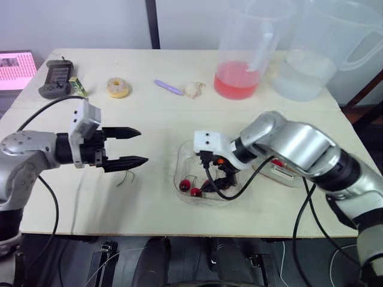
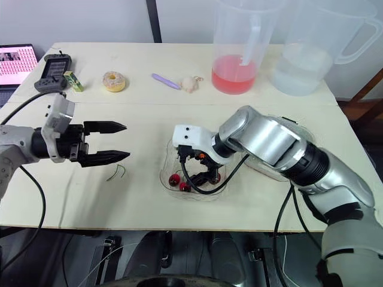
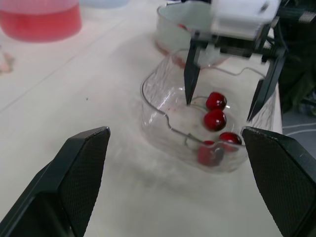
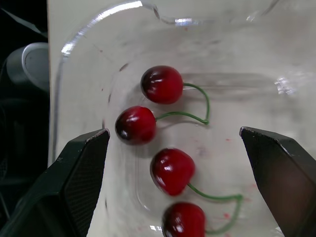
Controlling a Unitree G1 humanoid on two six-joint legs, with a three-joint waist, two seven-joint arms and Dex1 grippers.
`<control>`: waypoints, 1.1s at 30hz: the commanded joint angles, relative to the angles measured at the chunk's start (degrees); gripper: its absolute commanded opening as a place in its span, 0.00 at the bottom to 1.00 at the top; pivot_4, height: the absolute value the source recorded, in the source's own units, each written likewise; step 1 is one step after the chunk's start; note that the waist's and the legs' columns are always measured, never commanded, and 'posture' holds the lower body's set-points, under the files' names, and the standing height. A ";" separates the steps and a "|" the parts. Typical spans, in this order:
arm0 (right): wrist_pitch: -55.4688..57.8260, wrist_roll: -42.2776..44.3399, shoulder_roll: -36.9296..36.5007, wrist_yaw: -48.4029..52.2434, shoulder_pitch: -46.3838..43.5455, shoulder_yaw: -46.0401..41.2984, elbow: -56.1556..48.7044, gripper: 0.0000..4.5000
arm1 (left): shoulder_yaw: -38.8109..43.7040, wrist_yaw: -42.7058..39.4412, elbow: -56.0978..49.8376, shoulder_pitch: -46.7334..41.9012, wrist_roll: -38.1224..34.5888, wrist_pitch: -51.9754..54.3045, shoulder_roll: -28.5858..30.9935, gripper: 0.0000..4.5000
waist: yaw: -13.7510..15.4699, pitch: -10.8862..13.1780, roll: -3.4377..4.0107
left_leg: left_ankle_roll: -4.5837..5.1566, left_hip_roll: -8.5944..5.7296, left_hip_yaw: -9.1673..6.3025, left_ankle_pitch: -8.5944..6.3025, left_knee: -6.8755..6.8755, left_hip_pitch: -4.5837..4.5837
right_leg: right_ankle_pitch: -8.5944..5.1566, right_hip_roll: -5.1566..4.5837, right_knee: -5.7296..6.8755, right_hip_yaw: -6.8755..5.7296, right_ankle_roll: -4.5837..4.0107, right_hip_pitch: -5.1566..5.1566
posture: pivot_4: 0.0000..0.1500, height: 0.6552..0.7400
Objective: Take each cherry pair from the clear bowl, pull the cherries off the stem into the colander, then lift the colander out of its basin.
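Observation:
The clear bowl (image 1: 184,156) sits near the table's front, right of centre. Two cherry pairs lie in it, red cherries (image 4: 162,84) joined by green stems (image 4: 200,101). My right gripper (image 1: 219,181) reaches down into the bowl and is open; its fingers (image 4: 84,182) stand on either side of the cherries without touching them. My left gripper (image 1: 134,146) hovers open and empty over the table, left of the bowl. The colander in its basin (image 1: 286,176) sits behind my right arm, mostly hidden, with something red (image 1: 276,162) showing inside.
A loose green stem (image 1: 125,177) lies under my left gripper. Along the back stand a pitcher of pink liquid (image 1: 245,54) and a clear pitcher (image 1: 317,54). A doughnut (image 1: 118,88), a purple stick (image 1: 168,87), a pale lump (image 1: 192,89) and a handheld device (image 1: 57,78) lie there too.

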 commanded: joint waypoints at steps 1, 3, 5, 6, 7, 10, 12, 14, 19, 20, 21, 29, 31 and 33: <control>-0.54 -0.46 1.55 -1.29 1.35 0.12 0.23 1.00 | 3.02 -0.53 -3.26 1.17 -1.87 0.21 1.15 0.99 | -0.10 0.00 0.00 | 0.00 0.00 0.00 0.00 0.00 0.00 | 0.00 0.00 0.00 0.00 0.00 0.00 | 1.00 0.91; -1.58 -1.60 2.40 -2.29 2.47 1.40 0.94 1.00 | 3.39 -0.31 -3.28 1.62 -1.52 0.25 1.77 0.99 | -0.17 -0.01 0.00 | 0.00 0.00 0.00 0.00 -0.02 0.06 | 0.00 0.01 0.04 0.00 0.00 0.02 | 1.00 0.91; -3.11 -3.21 2.95 -3.32 3.32 2.46 2.00 1.00 | 4.01 0.12 -3.14 1.40 -2.38 0.74 1.70 0.99 | -0.19 -0.01 0.00 | 0.00 0.01 -0.03 0.00 -0.01 0.08 | 0.00 0.04 0.09 -0.01 0.00 0.01 | 1.00 0.91; -4.23 -4.32 3.08 -3.93 3.75 3.03 2.79 1.00 | 4.46 0.25 -3.21 1.21 -3.24 1.22 1.60 0.99 | -0.22 -0.01 0.00 | 0.00 0.01 -0.03 0.00 -0.02 0.09 | 0.00 0.05 0.10 -0.01 0.00 0.01 | 1.00 0.91; -5.00 -5.10 3.29 -4.50 4.07 3.10 3.44 1.00 | 4.65 0.20 -3.35 1.26 -3.51 1.40 1.69 0.99 | -0.26 -0.01 0.00 | 0.00 0.02 -0.04 0.00 -0.01 0.10 | 0.00 0.06 0.10 -0.01 0.00 0.02 | 1.00 0.91; -5.45 -5.52 4.57 -5.53 4.29 1.42 4.62 1.00 | 4.39 -0.39 -3.88 2.15 -3.10 1.01 2.15 0.99 | -0.27 -0.01 -0.01 | 0.00 0.02 -0.03 0.00 -0.02 0.10 | 0.00 0.06 0.10 0.00 0.00 0.01 | 1.00 0.91; -5.97 -6.00 5.48 -6.48 4.15 0.10 5.45 1.00 | 3.73 -0.23 -3.96 2.46 -2.46 0.67 2.08 0.99 | -0.25 -0.01 -0.01 | 0.00 0.02 -0.04 0.00 -0.02 0.10 | 0.00 0.07 0.10 0.00 0.00 0.02 | 1.00 0.91; -6.32 -6.38 5.97 -7.03 4.08 -0.75 6.03 1.00 | 3.06 0.11 -3.74 2.11 -2.02 0.44 1.82 0.99 | -0.24 -0.01 -0.01 | 0.00 0.02 -0.04 0.00 -0.02 0.10 | 0.00 0.07 0.10 -0.01 0.00 0.02 | 1.00 0.91; -6.30 -6.61 5.62 -7.19 4.61 -1.56 5.47 1.00 | 1.87 0.20 -3.24 1.21 -1.39 0.02 1.59 0.99 | -0.14 -0.01 -0.01 | 0.00 0.01 -0.04 0.00 -0.02 0.10 | 0.00 0.06 0.10 -0.01 0.00 0.03 | 1.00 0.91; -6.01 -6.33 5.66 -7.20 4.88 -1.93 5.07 1.00 | 1.66 0.15 -3.07 0.94 -1.20 -0.10 1.58 0.99 | -0.14 -0.01 -0.01 | 0.00 0.01 -0.04 0.00 -0.02 0.10 | 0.00 0.06 0.09 -0.01 0.00 0.03 | 1.00 0.91; -5.81 -6.14 5.76 -7.24 5.05 -2.19 4.85 1.00 | 1.52 0.09 -2.90 0.75 -1.06 -0.21 1.59 0.99 | -0.14 -0.01 -0.01 | 0.00 0.01 -0.03 0.00 -0.02 0.10 | 0.00 0.06 0.09 -0.01 0.00 0.03 | 1.00 0.91; -4.80 -5.78 6.83 -8.77 9.26 -2.79 4.84 1.00 | -0.56 -0.77 -1.46 -1.23 0.68 -1.01 1.62 0.99 | -0.17 -0.01 -0.01 | 0.00 0.01 -0.05 0.00 -0.02 0.10 | 0.00 0.07 0.10 -0.01 0.00 0.04 | 1.00 0.91; -5.17 -6.35 6.81 -9.20 9.83 -2.26 4.91 1.00 | -1.09 -0.85 -1.06 -1.97 0.97 -1.03 1.56 0.99 | -0.17 -0.02 -0.02 | 0.00 0.01 -0.06 0.00 -0.02 0.11 | 0.00 0.08 0.10 -0.01 0.00 0.05 | 1.00 0.91; -5.19 -6.43 6.73 -9.37 9.95 -2.30 4.78 1.00 | -1.44 -0.99 -0.84 -2.46 1.17 -1.09 1.54 0.99 | -0.22 -0.02 -0.02 | 0.00 0.01 -0.07 0.00 -0.01 0.12 | -0.01 0.09 0.10 -0.01 0.00 0.06 | 1.00 0.91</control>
